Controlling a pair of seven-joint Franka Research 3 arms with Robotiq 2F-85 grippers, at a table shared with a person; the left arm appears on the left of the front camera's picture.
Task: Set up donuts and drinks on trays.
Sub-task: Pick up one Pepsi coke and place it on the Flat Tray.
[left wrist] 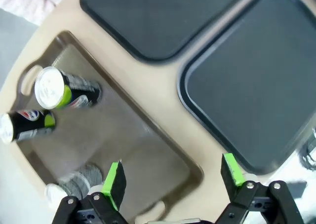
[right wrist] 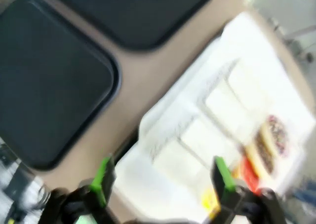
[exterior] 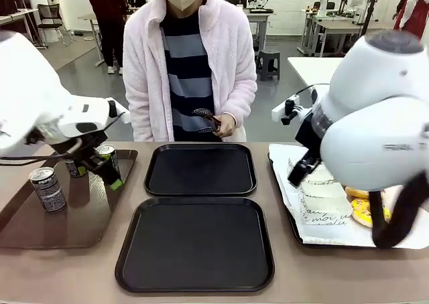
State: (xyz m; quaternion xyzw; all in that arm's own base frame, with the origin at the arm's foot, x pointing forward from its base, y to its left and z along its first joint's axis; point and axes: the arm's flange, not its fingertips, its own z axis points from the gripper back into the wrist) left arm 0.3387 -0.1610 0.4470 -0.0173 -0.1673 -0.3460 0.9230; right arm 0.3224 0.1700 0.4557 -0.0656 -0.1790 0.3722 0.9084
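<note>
**Both grippers wide: cans left, donuts right**

My left gripper (left wrist: 173, 177) is spread wide, green pads (left wrist: 114, 182) well apart, gripping nothing. It hangs over the right side of the brown tray (left wrist: 148, 150) at the left of the table (exterior: 281, 277).

Upright on that tray are a green-marked can (left wrist: 64, 88) at the far right and a Pepsi can (left wrist: 27, 125) just left of it. A third can (left wrist: 74, 184) stands nearer and further left, blurred beside my finger.

In the middle lie the far black tray (left wrist: 163, 17) and the near black tray (left wrist: 256, 81), just beside each other.

My right gripper (right wrist: 162, 177) is wide open too, gripping nothing. It hovers above the near left part of the paper-lined tray (exterior: 287, 183) on the right. White sleeves (right wrist: 217, 105) lie on the paper just ahead.

The donuts (exterior: 365, 210) sit to the right of the sleeves, on that same tray. My wrist picture is blurred, but I make out a brown one, a red one and a yellow one.

Across the table stands a person (exterior: 191, 69). One hand (exterior: 224, 124) holds something dark; I cannot tell what.
</note>
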